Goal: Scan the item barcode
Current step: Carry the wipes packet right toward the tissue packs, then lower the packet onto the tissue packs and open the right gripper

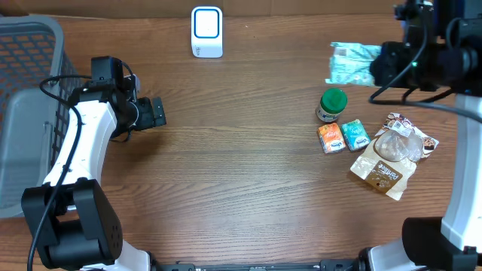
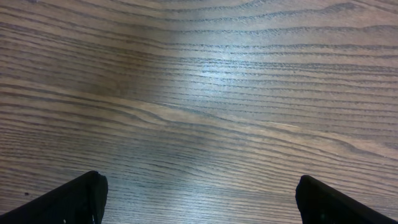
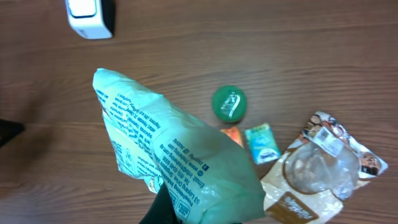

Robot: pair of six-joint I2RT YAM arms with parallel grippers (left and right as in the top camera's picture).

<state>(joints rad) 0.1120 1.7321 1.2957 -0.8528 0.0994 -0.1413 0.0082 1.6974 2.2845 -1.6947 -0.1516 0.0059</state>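
Note:
A pale green plastic packet (image 3: pixel 180 155) with printed text hangs above the table, and my right gripper (image 3: pixel 199 214) is shut on its lower end. From overhead the packet (image 1: pixel 352 63) sticks out to the left of the right arm at the back right. The white scanner (image 1: pixel 206 31) with a blue-rimmed face stands at the back middle; the right wrist view catches the scanner (image 3: pixel 90 15) at its top left. My left gripper (image 1: pixel 154 113) stands open over bare wood at the left, its fingertips (image 2: pixel 74 199) wide apart with nothing between them.
A grey basket (image 1: pixel 26 113) stands at the left edge. On the right lie a green-lidded jar (image 1: pixel 331 104), an orange small packet (image 1: pixel 330 138), a teal small packet (image 1: pixel 355 135) and a clear-and-brown snack bag (image 1: pixel 392 154).

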